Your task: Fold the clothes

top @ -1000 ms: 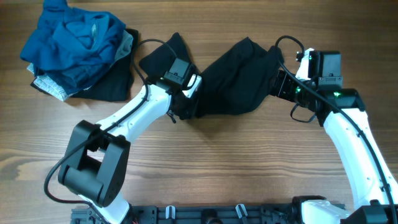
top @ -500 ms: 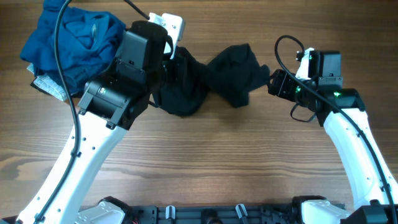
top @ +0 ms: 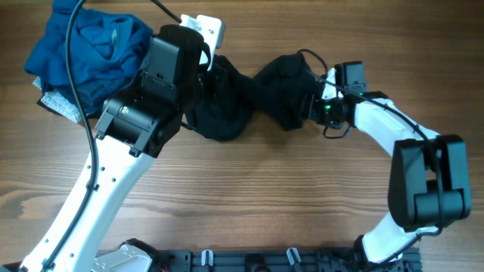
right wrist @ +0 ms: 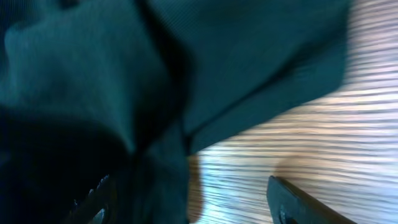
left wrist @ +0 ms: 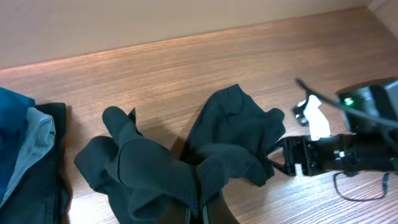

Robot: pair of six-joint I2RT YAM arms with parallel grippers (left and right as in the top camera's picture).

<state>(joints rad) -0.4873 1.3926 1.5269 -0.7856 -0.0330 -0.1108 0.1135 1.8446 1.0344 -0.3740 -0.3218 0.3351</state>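
Wood-grain tabletop (top: 265, 196) right across the overhead view, warm brown, evenly lit. Up at twelve o'clock, just off centre, the black shirt (top: 257, 91), crumpled into two dark humps with a narrow waist between them. Over to ten o'clock for the heap of other garments (top: 87, 57): blue on top, a grey fold and a patterned scrap poking out at its seven o'clock edge, something black beneath it in the left wrist view. Close to the shirt's nine o'clock side, though hard to say from above whether touching, with the arm in the way.

Sweeping up from seven o'clock, the left arm (top: 144, 106), big and close to the lens, covering part of the shirt's nine o'clock hump. Down at six o'clock of its own camera, the left claw (left wrist: 208, 213), only a dark sliver showing, pinched together on a gathered ridge of shirt, cloth drawn up toward it in folds.

Reaching in from five o'clock, the right arm (top: 408, 151), elbow bent, nose at the shirt's three o'clock edge. And the right claw (right wrist: 196, 198), spread wide in its own camera: one fingertip at seven o'clock half buried under black cloth, the other at five o'clock over bare wood. Gripping nothing. Shirt edge draped across from eleven o'clock, bare grain filling the four o'clock side.
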